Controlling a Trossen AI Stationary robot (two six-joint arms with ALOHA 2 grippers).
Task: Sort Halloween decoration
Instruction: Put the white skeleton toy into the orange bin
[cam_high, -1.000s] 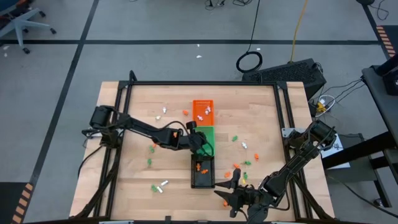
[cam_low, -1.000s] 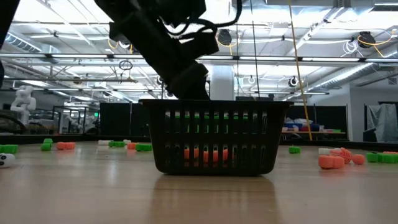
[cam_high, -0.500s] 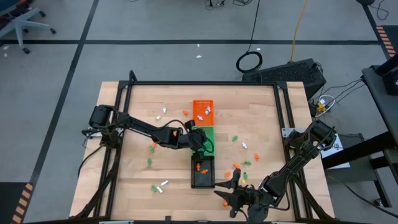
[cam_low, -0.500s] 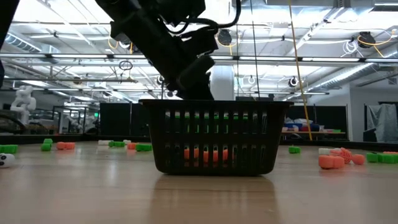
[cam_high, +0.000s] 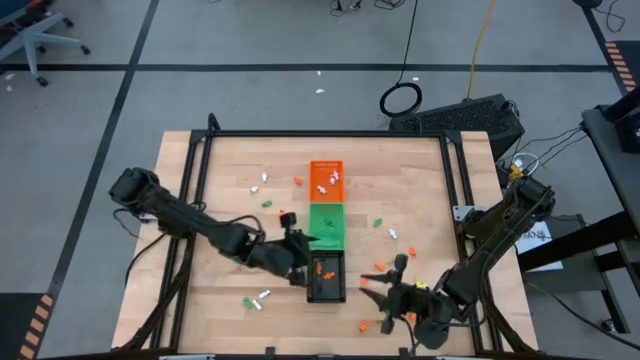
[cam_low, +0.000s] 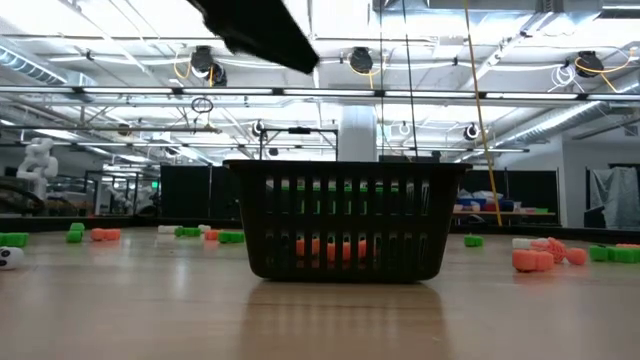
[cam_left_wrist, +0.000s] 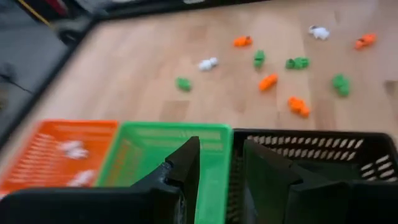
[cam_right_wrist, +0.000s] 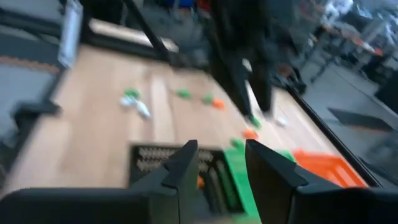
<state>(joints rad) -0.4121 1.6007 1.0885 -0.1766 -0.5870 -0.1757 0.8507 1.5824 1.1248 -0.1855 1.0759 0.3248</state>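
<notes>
Left arm: stretching high above the table, its left gripper (cam_high: 300, 262) hovering beside the black slotted plastic tray (cam_high: 326, 277), fingers a bit apart, holding nothing.
Right arm: bending along the near edge, right gripper (cam_high: 388, 293) sitting apart too, empty.
Decorations: tiny orange, green and white plastic trinkets (cam_left_wrist: 268, 81) lying scattered on the wooden table (cam_high: 220, 200), some inside the trays.

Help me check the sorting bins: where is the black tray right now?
In the high view the black tray sits near the table's front middle, end to end with the green tray, with the left gripper at its left edge.
</notes>
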